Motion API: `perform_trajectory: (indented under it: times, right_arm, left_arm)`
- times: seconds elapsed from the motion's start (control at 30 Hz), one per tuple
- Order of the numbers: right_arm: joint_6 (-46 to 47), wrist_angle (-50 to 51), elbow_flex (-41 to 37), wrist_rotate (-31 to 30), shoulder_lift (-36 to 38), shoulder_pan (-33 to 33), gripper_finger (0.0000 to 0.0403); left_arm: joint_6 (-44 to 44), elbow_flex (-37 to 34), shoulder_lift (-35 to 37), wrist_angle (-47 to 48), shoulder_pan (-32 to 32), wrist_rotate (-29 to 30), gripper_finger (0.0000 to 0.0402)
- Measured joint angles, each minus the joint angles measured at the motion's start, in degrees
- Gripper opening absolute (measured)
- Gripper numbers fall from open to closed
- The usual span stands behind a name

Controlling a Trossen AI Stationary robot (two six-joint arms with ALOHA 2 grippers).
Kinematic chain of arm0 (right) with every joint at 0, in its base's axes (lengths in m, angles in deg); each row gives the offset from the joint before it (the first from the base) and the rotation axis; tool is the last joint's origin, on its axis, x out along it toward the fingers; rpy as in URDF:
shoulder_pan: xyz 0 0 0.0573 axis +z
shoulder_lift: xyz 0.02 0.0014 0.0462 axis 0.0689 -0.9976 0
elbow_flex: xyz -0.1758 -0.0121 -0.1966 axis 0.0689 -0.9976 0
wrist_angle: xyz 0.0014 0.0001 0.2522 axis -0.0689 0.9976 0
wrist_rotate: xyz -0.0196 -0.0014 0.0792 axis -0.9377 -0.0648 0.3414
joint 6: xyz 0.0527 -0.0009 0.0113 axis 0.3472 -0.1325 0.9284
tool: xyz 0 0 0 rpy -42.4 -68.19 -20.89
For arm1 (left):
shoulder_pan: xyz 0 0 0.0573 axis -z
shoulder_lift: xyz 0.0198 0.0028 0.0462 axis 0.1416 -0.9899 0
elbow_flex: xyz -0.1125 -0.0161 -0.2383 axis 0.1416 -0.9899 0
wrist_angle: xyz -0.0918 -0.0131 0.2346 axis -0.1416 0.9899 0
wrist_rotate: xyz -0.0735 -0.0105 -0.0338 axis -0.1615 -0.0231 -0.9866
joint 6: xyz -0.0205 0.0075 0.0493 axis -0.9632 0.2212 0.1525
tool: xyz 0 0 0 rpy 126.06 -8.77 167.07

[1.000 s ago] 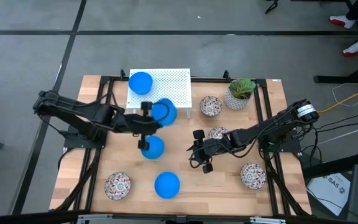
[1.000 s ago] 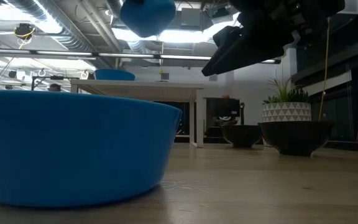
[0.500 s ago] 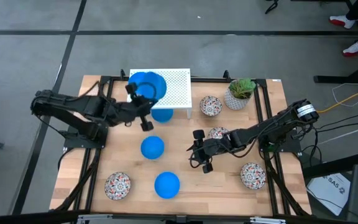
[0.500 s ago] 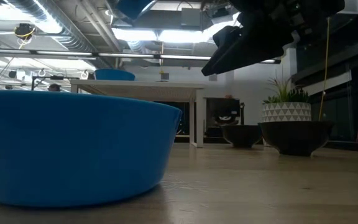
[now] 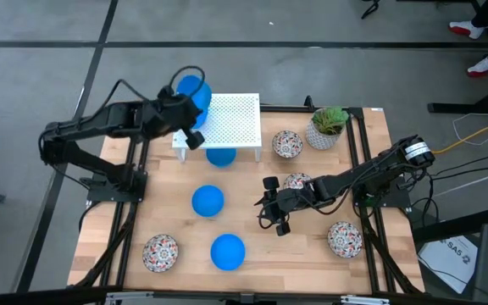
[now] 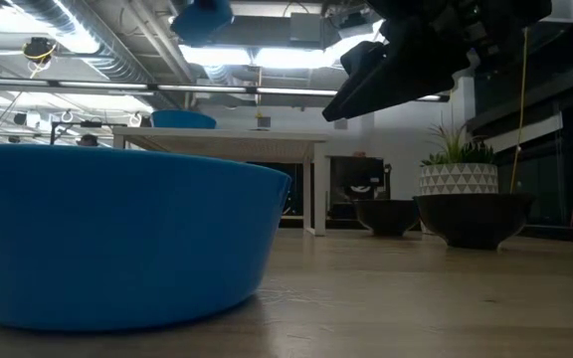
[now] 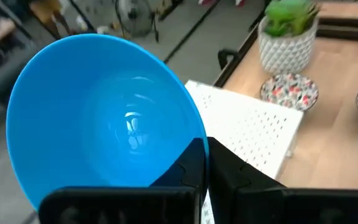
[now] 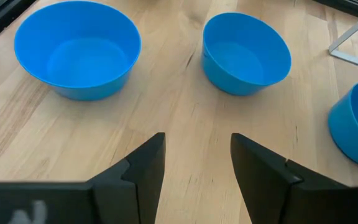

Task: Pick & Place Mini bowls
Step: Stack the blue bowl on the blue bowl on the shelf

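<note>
My left gripper (image 5: pixel 190 119) is shut on a plain blue mini bowl (image 5: pixel 193 91), held high over the left end of the white perforated stand (image 5: pixel 231 119). The held bowl shows at the top of the low view (image 6: pixel 202 15). Another blue bowl sits on the stand (image 6: pixel 182 119); from above the held bowl hides it. One blue bowl (image 5: pixel 220 157) rests under the stand, and two more (image 5: pixel 207 201) (image 5: pixel 227 252) rest on the table. Several floral bowls (image 5: pixel 287 144) (image 5: pixel 160 252) stand on their bases. My right gripper (image 5: pixel 271 205) is open above the table's middle. My left gripper pinches the blue bowl's rim (image 7: pixel 194 146) at the side nearest the wrist, one finger (image 7: pixel 188 168) inside the bowl and one outside. The bowl is lifted clear above the stand and tilted, its opening facing the wrist camera.
A white pot with a green plant (image 5: pixel 327 127) stands at the far right, beside the stand. Floral bowls (image 5: pixel 297 181) (image 5: pixel 345 238) lie close to my right arm. Black frame rails run along the table's edges. Bare wood shows between the blue bowls (image 8: pixel 185 93).
My left gripper has carried the blue bowl up and toward the table's far-left, from above the table's middle to over the stand's left end, and the bowl has tipped on the way. My right arm has kept still.
</note>
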Motion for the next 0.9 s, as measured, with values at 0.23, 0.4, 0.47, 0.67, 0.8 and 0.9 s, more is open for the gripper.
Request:
perform_trajectory:
  times: [0.23, 0.4, 0.47, 0.67, 0.8, 0.9]
  right_arm:
    - [0.01, 0.0, 0.0, 0.01, 0.0, 0.0, 0.0182]
    - [0.01, 0.0, 0.0, -0.01, 0.0, 0.0, 0.0182]
    - [0.01, 0.0, 0.0, 0.0, 0.0, 0.0, 0.0182]
    - [0.01, 0.0, 0.0, 0.0, 0.0, 0.0, 0.0182]
    - [-0.02, 0.0, 0.0, 0.0, 0.0, 0.0, 0.0182]
    - [-0.02, 0.0, 0.0, 0.01, 0.0, 0.0, 0.0182]
  left_arm:
    - [-0.86, -0.02, -0.47, 2.42, -8.34, -8.93, 0.0003]
    - [-0.82, -0.02, -1.29, 3.12, -13.86, -14.13, 0.0003]
    - [-0.8, -0.02, -1.71, 3.35, -15.57, -15.6, 0.0003]
    - [-0.79, 2.11, -4.03, 7.71, -20.81, -20.92, 0.0003]
    - [-1.32, 6.94, -7.84, 13.98, -22.55, -20.59, 0.0003]
    - [-1.22, 10.56, -10.91, 16.96, -23.16, -22.24, 0.0003]
